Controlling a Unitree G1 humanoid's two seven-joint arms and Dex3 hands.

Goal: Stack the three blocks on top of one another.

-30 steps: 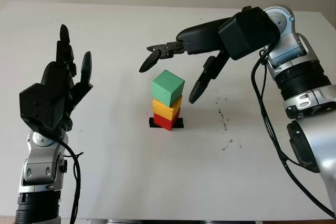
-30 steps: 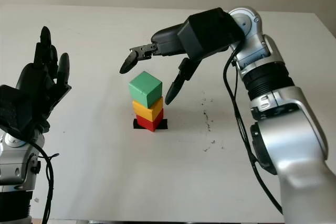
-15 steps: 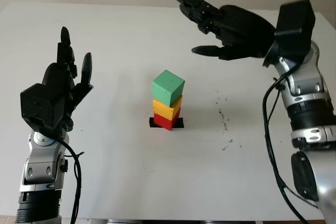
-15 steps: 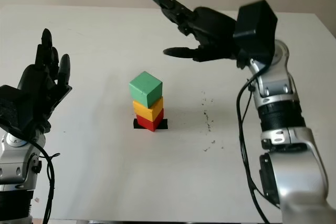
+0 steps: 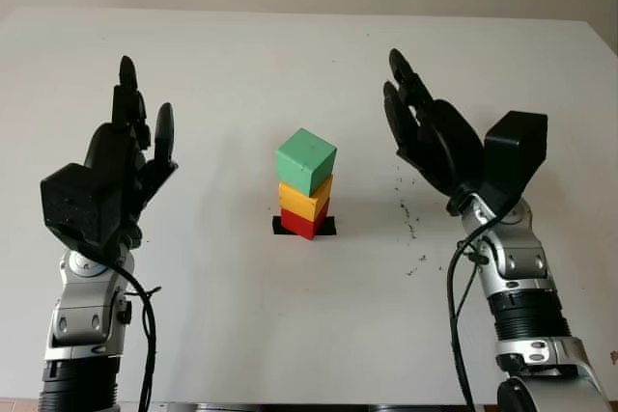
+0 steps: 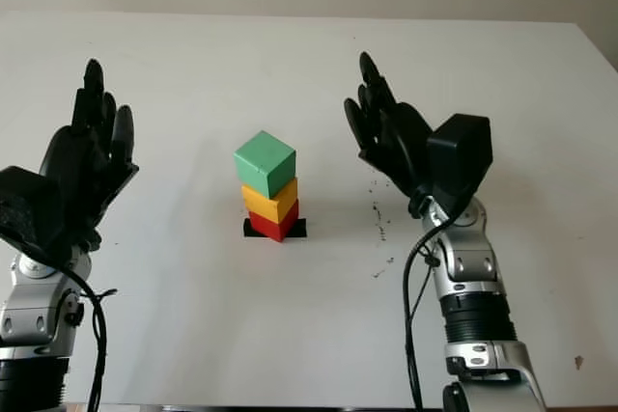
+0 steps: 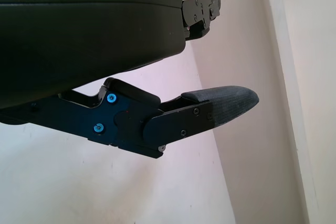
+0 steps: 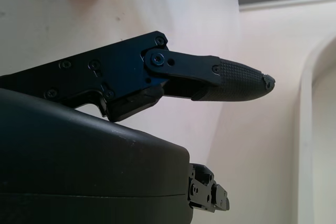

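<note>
Left eye view has both sets of fingers raised and holding nothing: the right hand (image 5: 432,147) stands up off the table (image 5: 290,325) to the right of the stack, its fingers (image 5: 403,103) straight and close to one another, palm turned toward the blocks, and the left hand (image 5: 111,176) is held up the same way on the other side, open, well apart from them. Between the two hands the tower stands on its own: the red block (image 5: 305,221) sits on a small black marker (image 5: 326,227), the yellow block (image 5: 305,200) is on top of it, and the green block (image 5: 306,161) crowns the pile, turned a little askew from the two beneath. As far as I can judge, the stacking is done and nothing is left but to keep clear of it. Bare table lies all round the stack, with a scatter of dark specks (image 5: 409,229) to its right, and the table's edges are far from the blocks, so either arm has plenty of room to draw off
</note>
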